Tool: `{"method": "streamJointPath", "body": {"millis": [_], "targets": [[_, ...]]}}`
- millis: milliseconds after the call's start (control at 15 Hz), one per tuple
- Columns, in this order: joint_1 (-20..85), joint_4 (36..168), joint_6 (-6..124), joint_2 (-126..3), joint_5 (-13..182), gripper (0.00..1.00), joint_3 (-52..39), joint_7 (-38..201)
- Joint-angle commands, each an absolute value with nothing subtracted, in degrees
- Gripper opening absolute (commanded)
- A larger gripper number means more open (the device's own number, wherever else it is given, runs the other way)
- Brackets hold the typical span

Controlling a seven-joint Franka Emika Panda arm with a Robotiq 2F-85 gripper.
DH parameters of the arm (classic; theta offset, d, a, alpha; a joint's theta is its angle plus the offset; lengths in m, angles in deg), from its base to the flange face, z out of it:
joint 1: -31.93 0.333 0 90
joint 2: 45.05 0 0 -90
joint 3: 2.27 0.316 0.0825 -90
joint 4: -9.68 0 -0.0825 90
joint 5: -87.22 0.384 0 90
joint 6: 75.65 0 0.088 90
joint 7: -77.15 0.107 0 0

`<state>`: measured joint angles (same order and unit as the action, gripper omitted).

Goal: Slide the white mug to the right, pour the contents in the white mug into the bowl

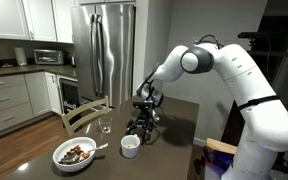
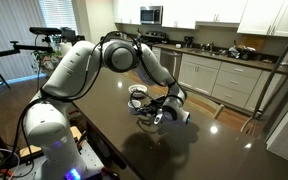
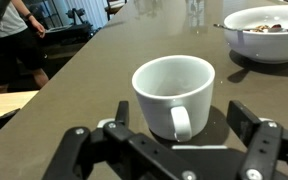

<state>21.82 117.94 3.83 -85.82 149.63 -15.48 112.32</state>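
The white mug (image 3: 174, 88) is standing upright on the dark table (image 3: 94, 70), occupying the centre of the wrist view with its handle facing the camera. In an exterior view the white mug (image 1: 130, 146) is showing at lower centre. It is judged to be stiff glazed ceramic: rigid, light enough for one arm, slippery on its wall and liable to chip if knocked or dropped. No contents are showing in the part of its interior visible in the wrist view. The soundest hold is judged to be across the body below the rim, clear of the handle, so that it is not twisting when tipped. The fingers (image 3: 254, 130) are standing wide open on either side of the mug at the bottom of the frame, gripping nothing. The bowl (image 3: 269, 35), holding brown pieces, is sitting at upper right, well apart from the mug. Count: one white mug, one bowl, one clear glass (image 1: 105, 125), one pair of fingers.
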Motion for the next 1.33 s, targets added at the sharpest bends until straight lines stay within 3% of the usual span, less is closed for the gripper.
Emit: {"method": "streamJointPath", "body": {"millis": [0,133,733,867,1267], "targets": [[22.1,118.1,5.1,-85.8,149.5,0.75,-15.6,111.6],[22.0,118.1,5.2,-85.7,149.5,0.67,-15.6,111.6],[21.9,118.0,5.0,-85.8,149.6,0.07,-15.5,111.8],[21.8,117.9,4.7,-85.9,149.6,0.03,-15.4,111.8],[21.5,117.7,3.5,-85.8,149.7,0.07,-15.1,111.9]]}}
